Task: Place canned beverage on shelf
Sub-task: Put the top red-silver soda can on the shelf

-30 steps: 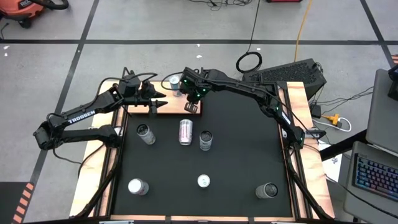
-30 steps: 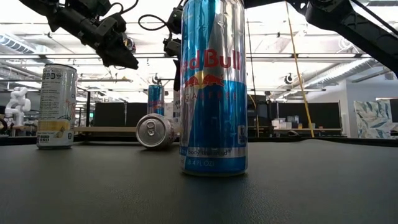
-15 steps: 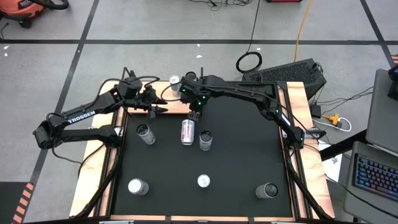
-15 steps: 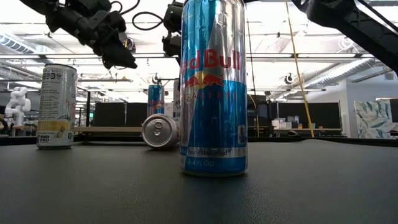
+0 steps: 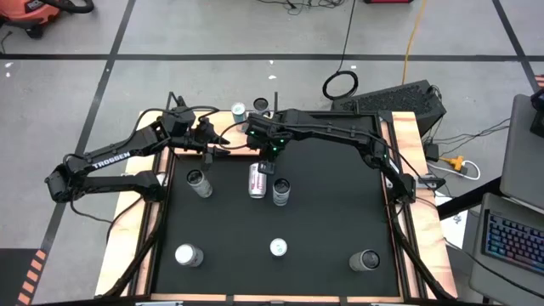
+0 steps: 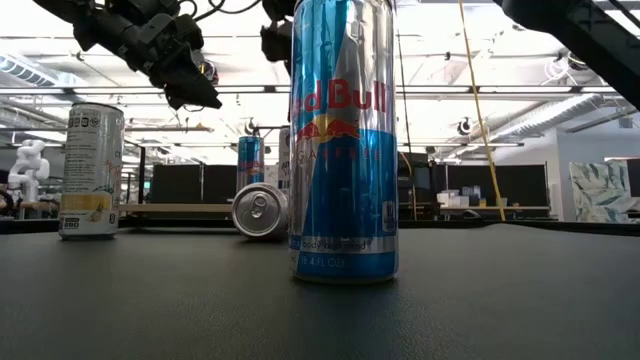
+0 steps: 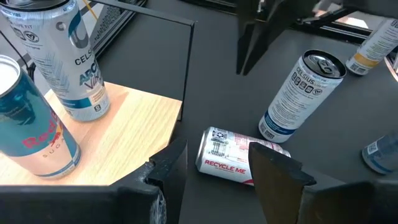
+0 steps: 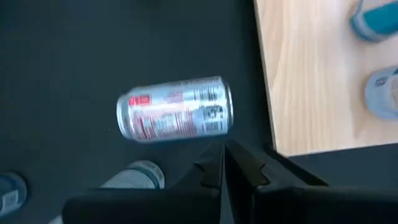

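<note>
Hovering with its fingers pressed together and empty, the right gripper [image 5: 265,163] has moved from the shelf [image 5: 223,146] down-frame to just above the tipped can [image 5: 256,179], which has nudged a little across the mat [image 5: 323,221]; probably lining up a pick or push. Can lies on its side near the high view's centre, long axis running up-down in frame, top end toward the bottom. Left gripper [image 5: 219,144] waits upper left, fingers apart, holding nothing.
</note>
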